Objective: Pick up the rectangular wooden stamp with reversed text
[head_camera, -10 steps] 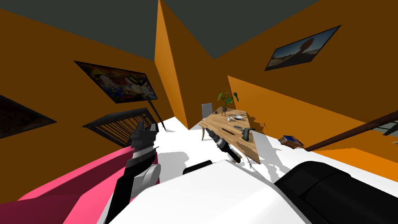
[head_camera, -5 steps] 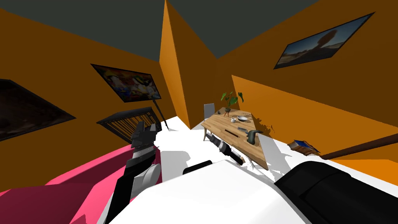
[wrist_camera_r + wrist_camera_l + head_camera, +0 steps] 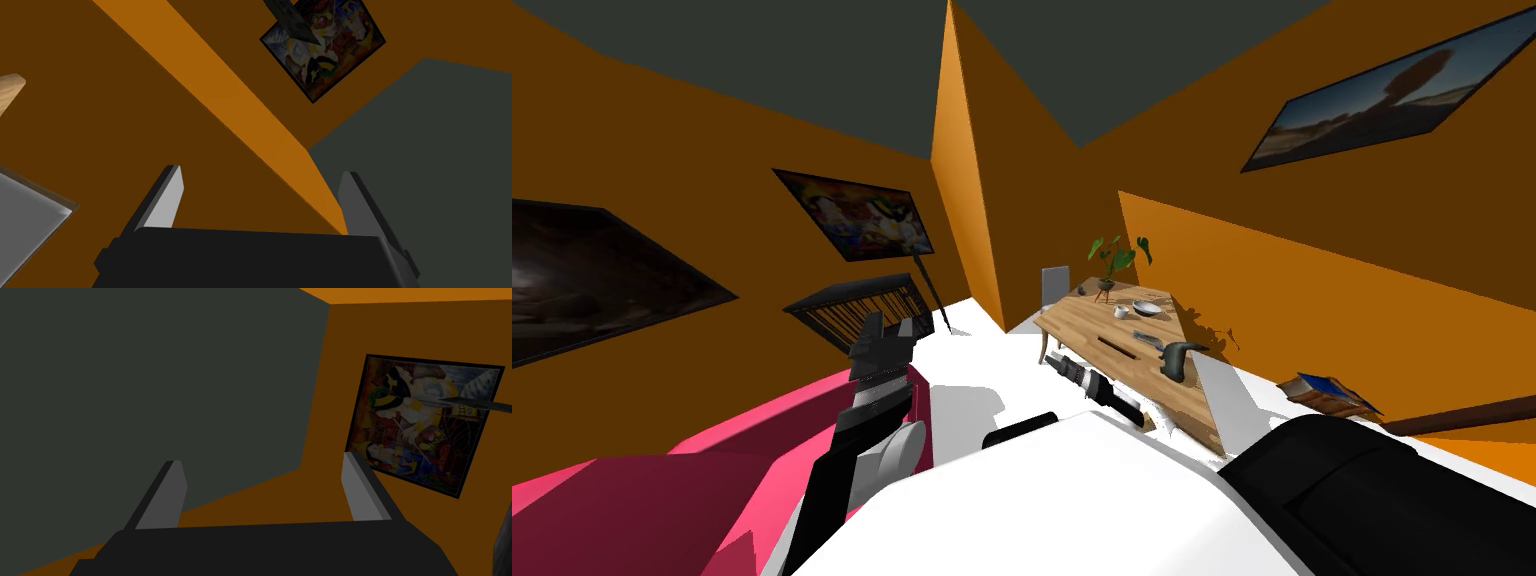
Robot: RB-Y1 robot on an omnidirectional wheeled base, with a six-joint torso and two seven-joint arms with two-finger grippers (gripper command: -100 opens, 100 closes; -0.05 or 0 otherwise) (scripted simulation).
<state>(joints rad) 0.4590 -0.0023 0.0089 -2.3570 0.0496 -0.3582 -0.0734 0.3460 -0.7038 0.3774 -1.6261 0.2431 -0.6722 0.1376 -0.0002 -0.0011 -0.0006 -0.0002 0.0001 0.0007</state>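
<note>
I have rolled closer to the counter (image 3: pixel 1087 320) — stamp too small to pick out yet; left hand (image 3: pixel 260 470) and right hand (image 3: pixel 260 177) both wide, empty.

Wooden table (image 3: pixel 1087 322) — potted plant (image 3: pixel 1110 262), bowl (image 3: pixel 1146 307), cup (image 3: pixel 1121 312) on it.

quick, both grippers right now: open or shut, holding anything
Left gripper: open, holding nothing.
Right gripper: open, holding nothing.

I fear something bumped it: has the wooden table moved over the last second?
No. The wooden table keeps its place beside the orange wall corner; both drifted right together, so my head camera moved.
</note>
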